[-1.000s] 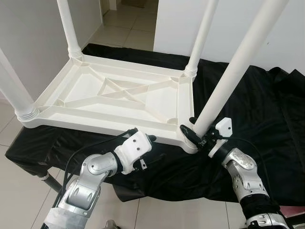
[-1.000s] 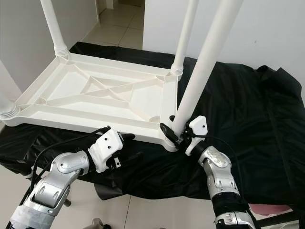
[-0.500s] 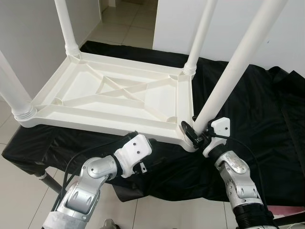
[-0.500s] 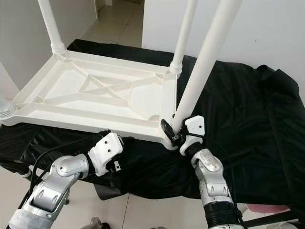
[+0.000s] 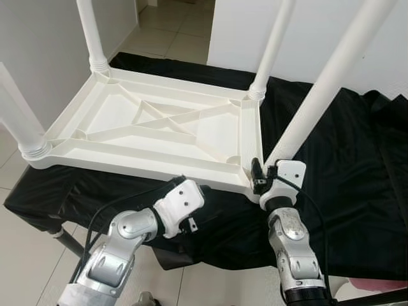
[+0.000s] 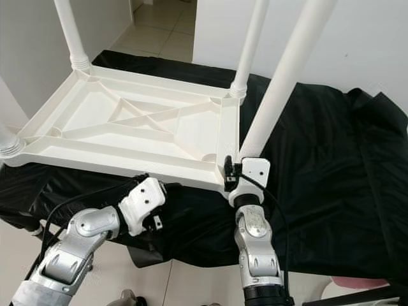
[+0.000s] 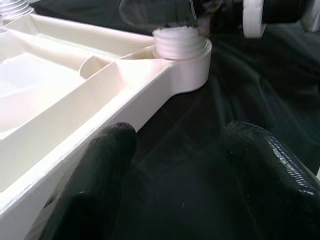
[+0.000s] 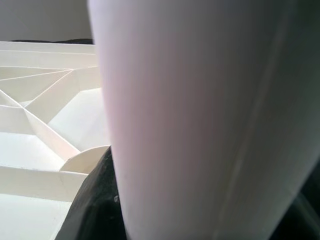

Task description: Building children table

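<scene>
You are seating the last leg point(image 5: 319, 95) in the tabletop point(image 5: 159, 127) corner socket: right fingers point(image 5: 257, 175) clamping it, left fingers point(image 7: 105, 165) spread, holding nothing. Next, probably twist it down.

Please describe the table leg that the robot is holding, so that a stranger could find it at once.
On the black cloth lies an upside-down white table top with four legs pointing up. The held leg is at the near corner on the robot's right, in the right gripper.
</scene>
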Available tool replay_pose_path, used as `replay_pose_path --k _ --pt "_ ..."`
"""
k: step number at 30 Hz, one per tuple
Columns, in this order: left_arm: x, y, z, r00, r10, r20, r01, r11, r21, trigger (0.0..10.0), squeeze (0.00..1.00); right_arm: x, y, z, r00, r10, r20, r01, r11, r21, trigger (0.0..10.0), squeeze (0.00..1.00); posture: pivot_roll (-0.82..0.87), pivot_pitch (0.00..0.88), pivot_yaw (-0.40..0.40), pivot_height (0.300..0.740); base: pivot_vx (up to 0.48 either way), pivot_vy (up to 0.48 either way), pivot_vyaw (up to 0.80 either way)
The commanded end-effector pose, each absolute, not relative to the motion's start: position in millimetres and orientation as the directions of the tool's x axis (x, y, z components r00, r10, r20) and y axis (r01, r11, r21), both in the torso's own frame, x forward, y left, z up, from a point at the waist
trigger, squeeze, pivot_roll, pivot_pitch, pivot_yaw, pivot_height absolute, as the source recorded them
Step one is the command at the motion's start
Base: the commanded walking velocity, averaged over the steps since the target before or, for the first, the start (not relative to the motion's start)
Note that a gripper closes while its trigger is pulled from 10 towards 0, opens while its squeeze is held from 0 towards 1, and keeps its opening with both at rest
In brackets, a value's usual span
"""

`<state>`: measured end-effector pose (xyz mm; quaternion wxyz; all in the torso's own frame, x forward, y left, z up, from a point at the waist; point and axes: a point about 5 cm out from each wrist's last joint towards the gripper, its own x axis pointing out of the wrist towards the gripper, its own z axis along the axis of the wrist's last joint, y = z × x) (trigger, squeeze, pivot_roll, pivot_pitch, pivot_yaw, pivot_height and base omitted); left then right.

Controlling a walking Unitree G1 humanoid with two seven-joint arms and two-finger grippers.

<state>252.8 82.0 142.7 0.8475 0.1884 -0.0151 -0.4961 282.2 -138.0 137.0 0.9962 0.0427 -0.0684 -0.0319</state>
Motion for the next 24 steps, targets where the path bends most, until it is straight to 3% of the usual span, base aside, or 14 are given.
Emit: replay_pose_path --k 1,16,17,18,24 --pt "253 83 144 0.555 -0.819 -0.144 0.805 0.486 0.342 10.0 0.00 275 -132 130 0.994 -0.067 0.089 0.054 0.989 0.141 10.0 0.00 0.05 0.075 -0.095 0.740 0.000 0.000 0.00" --pt "265 85 152 0.551 -0.825 -0.129 0.803 0.481 0.352 10.0 0.00 273 -127 134 0.994 -0.049 0.094 0.040 0.994 0.103 10.0 0.00 0.05 0.047 -0.074 0.740 0.000 0.000 0.00" --pt "265 85 152 0.551 -0.824 -0.130 0.803 0.481 0.353 10.0 0.00 273 -127 134 0.995 -0.042 0.092 0.032 0.994 0.108 10.0 0.82 0.05 0.049 -0.074 0.740 0.000 0.000 0.00" --pt "265 85 152 0.552 -0.824 -0.130 0.802 0.482 0.352 10.0 0.00 272 -127 135 0.995 -0.025 0.095 0.013 0.993 0.120 10.0 1.00 0.05 0.048 -0.075 0.740 0.000 0.000 0.00" --pt "263 85 152 0.560 -0.821 -0.116 0.800 0.498 0.335 10.0 0.00 271 -130 136 0.992 0.016 0.126 -0.033 0.991 0.133 10.0 1.00 0.06 0.043 -0.080 0.740 0.000 0.000 0.00"
